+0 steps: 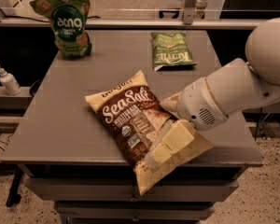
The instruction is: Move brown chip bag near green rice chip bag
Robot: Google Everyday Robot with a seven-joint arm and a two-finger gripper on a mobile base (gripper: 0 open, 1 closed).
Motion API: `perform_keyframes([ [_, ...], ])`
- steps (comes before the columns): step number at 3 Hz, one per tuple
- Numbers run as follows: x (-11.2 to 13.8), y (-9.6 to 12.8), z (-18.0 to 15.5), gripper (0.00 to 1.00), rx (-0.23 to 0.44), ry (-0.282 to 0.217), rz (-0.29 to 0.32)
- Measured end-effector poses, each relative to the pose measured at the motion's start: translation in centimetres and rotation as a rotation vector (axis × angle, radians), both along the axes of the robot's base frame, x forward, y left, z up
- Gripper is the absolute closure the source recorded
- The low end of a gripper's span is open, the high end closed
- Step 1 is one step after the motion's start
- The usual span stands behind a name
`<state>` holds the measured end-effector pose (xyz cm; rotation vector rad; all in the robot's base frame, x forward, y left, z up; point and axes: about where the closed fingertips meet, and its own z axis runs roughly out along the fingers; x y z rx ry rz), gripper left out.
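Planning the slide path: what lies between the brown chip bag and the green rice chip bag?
Only bare table between brown bag and rice bag, in the camera view. The gripper is over the brown bag's lower right.

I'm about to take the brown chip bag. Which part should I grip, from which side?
Probably the puffy part near the lower end of the brown chip bag, coming down from above, where the gripper sits over it. The bag lies flat and slanted, its lower corner past the front edge of the table, so a side approach has little to catch.
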<state>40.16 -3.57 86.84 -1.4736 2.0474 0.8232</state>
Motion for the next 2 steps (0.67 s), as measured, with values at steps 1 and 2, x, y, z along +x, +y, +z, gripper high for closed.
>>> perform_keyframes([
  [1,0.14,-0.57,-0.7,0.16,0.014,-0.003,-0.001],
  [2,0.33,-1.02,-1.03,0.4,0.023,-0.004,0.004],
])
